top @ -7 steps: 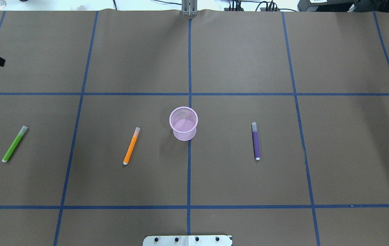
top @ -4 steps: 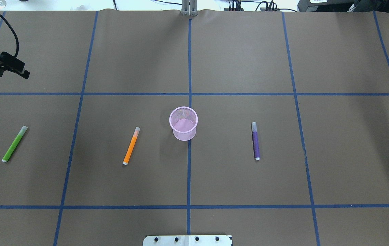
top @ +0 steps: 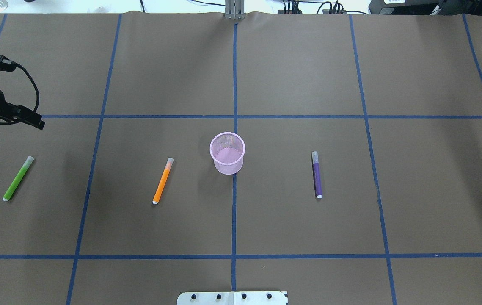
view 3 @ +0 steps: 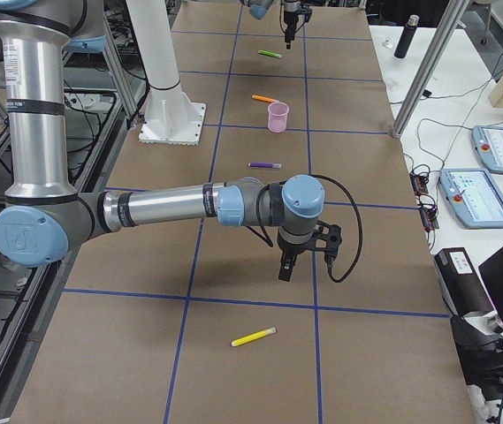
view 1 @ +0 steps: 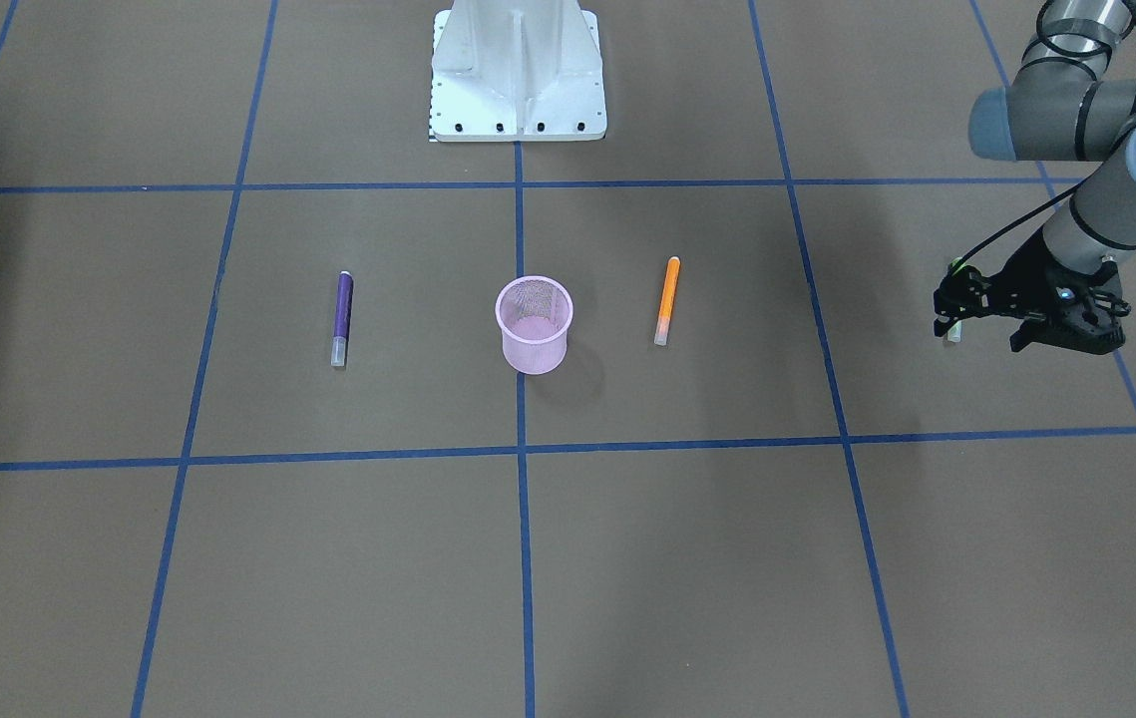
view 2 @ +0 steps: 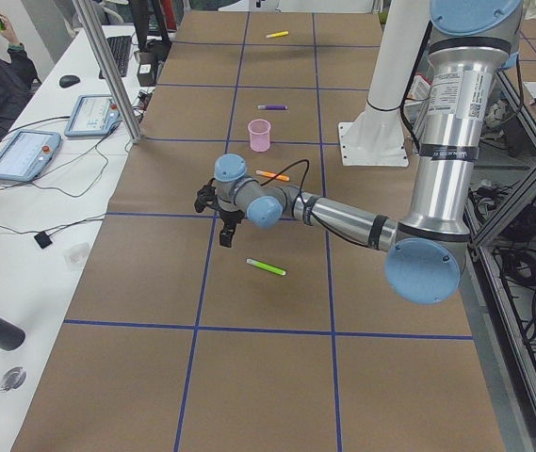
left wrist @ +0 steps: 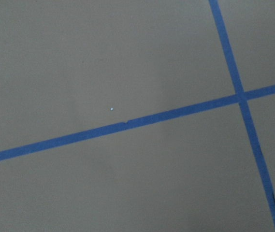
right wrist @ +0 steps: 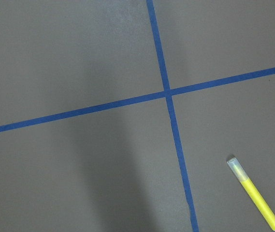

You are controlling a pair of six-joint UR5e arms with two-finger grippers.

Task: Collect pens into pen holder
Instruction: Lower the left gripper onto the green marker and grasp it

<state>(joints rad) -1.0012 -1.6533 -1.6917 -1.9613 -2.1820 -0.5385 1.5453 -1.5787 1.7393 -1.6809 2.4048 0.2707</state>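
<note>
Exterior right is giving you the row end-on. Nearest, the yellow pen (view 3: 254, 336) is lying flat on the worktop (view 3: 366, 265), alone in its square. Just beyond it the right gripper (view 3: 284, 274) is hanging over bare worktop, pointing down and apart from the pen. This side view is not showing you its jaws clearly, so I cannot tell whether they are apart or together, and its wrist view is catching only the yellow pen at the frame's corner.

Farther on, the purple pen (view 3: 264, 165) is lying flat. Past it the holder (view 3: 278, 117) is standing upright on a tape line (top: 235, 84) and looking empty, with the orange pen (view 3: 265, 98) lying near its other side. Farthest, the green pen (view 3: 270, 55) is lying well apart from the holder, and the left gripper (view 3: 287, 40) is hovering near it, not touching. Its jaws are not showing well enough to call either.

You are dealing, I judge, with light, stiff, smooth round sticks that are liable to roll or slip. You are best taking each across the middle of the coloured barrel, jaws square to its length, not on the pale cap. The mesh holder is probably light too, so you are risking a tip or slide if a pen strikes its rim.
</note>
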